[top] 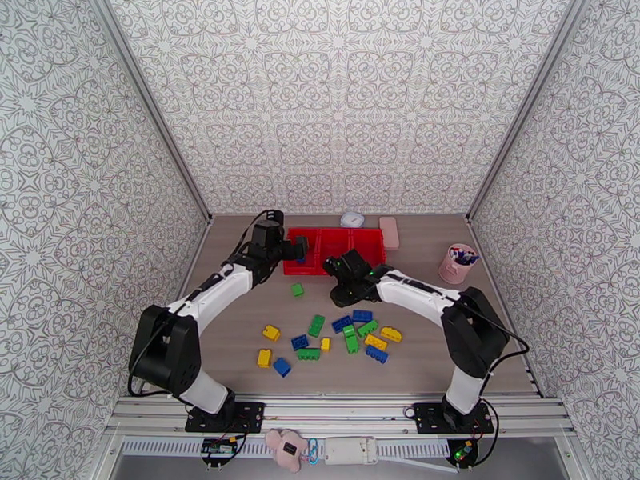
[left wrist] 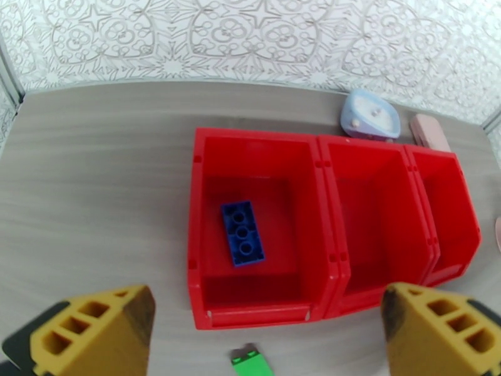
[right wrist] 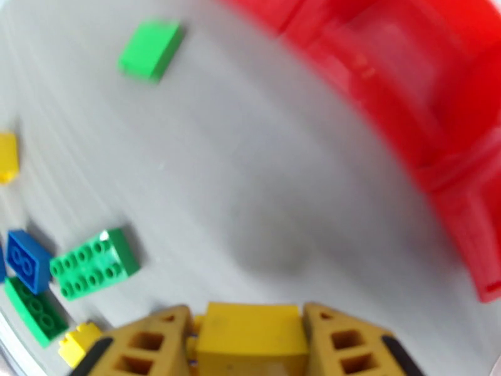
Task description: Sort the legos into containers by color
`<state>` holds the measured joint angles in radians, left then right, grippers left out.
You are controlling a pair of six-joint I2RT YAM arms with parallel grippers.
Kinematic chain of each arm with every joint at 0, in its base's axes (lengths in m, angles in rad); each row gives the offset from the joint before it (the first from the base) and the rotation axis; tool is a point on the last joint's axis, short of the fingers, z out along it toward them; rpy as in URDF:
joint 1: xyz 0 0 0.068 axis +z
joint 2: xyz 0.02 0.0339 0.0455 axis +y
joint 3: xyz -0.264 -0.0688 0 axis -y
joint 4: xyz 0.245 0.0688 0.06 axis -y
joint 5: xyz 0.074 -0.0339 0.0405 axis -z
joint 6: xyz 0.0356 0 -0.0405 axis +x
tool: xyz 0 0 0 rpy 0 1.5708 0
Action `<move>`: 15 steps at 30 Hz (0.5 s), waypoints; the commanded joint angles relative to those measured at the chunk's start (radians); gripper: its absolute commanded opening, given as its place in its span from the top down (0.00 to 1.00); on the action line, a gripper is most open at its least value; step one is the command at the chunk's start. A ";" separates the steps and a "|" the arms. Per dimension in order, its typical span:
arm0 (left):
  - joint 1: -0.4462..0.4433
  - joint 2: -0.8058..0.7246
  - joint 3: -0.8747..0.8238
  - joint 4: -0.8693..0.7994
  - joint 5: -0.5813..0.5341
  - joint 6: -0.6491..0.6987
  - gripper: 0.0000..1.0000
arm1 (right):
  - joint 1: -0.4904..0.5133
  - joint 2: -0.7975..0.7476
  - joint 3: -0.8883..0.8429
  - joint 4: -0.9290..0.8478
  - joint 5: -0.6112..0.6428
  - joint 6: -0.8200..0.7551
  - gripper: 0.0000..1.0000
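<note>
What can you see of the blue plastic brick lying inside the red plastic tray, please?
The blue rectangular plastic brick lies flat, alone, on the floor of the leftmost compartment of the red three-bin plastic tray, slightly askew to its walls and touching none. Its upward face shows three round rings in a row. It looks smooth and undamaged.

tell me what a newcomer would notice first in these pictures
The red three-bin tray at the far middle of the table, one blue lego lying in its left bin. Nearer, loose blue, green and yellow legos lie scattered, and the right gripper is shut on a yellow lego.
</note>
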<state>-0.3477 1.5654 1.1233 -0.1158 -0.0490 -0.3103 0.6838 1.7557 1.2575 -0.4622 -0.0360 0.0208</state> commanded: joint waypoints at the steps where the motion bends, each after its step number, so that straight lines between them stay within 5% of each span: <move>1: -0.031 -0.057 -0.059 0.086 0.069 0.064 0.00 | -0.050 -0.061 -0.030 0.122 0.024 0.057 0.66; 15: -0.214 -0.072 -0.099 0.095 0.259 0.247 0.00 | -0.279 0.081 0.098 0.315 0.049 0.040 0.67</move>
<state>-0.5453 1.4887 1.0225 -0.0471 0.1501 -0.1226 0.4152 1.7779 1.2999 -0.1963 -0.0025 0.0788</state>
